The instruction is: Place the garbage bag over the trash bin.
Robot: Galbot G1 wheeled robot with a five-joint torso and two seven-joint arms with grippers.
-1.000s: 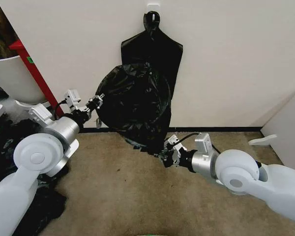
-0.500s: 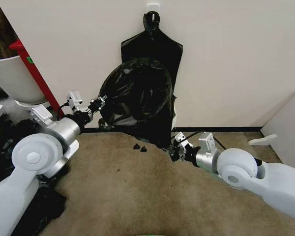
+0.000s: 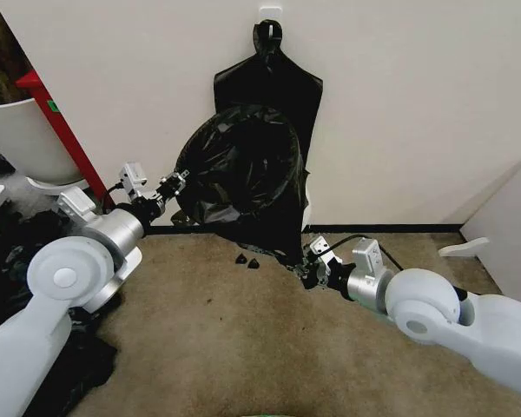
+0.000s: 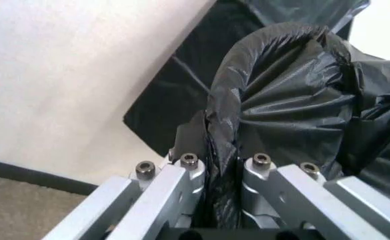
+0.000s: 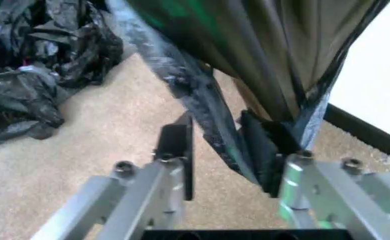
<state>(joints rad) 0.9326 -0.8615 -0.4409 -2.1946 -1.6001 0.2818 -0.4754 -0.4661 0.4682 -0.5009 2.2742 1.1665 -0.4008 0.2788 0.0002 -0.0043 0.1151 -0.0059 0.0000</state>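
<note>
The garbage bag [image 3: 241,169] I'm gripping is thin black plastic film, glossy and super crinkly, with light catching on every fold. My left gripper [image 4: 215,172] is brushed bare metal with little hex bolt heads; the right gripper [image 5: 225,160] is the same metal but has matt black pads. My arm shells are smooth, slightly shiny white plastic. The carpet [image 3: 217,339] looks rough and nubbly beige, and the wall [image 3: 417,104] is flat matt white.

The head camera looks down from above at the wall and carpet. Each wrist camera looks along its own fingers, close to the garbage bag [image 3: 240,165], which all three views share.
</note>
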